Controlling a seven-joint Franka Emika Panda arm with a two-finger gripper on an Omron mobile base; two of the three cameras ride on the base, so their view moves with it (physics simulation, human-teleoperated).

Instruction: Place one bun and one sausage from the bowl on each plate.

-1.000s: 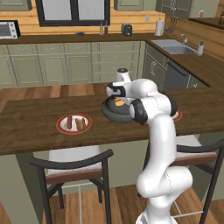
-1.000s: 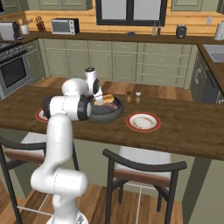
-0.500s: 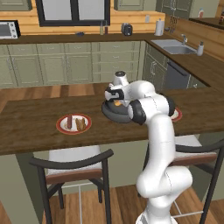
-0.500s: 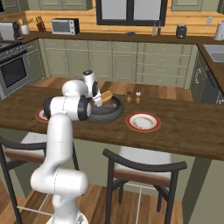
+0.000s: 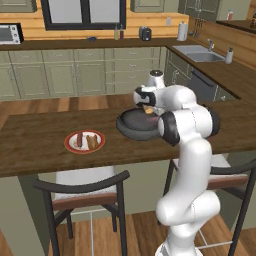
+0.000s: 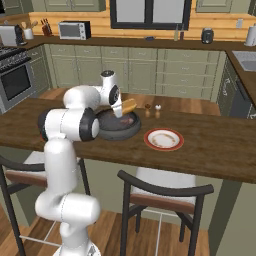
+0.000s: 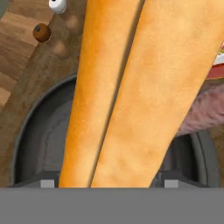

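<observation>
A bun (image 6: 129, 105) was held clamped in the claw (image 6: 121, 108) above the bowl (image 6: 118, 129) (sausage left inside), apparently bound for the bare plate (image 6: 163, 139).

Inventory at this moment: one bowl (image 6: 118, 131). Two plates were present: one (image 5: 84, 142) to the left, one (image 6: 163, 139) to the right. Two buns: one (image 6: 127, 106) above the bowl, one (image 5: 93, 142) on the left plate. Two sausages (image 5: 78, 140) (image 6: 129, 121). Two shakers (image 6: 148, 107) (image 6: 158, 107). Two chairs (image 6: 165, 199) (image 5: 85, 197).
</observation>
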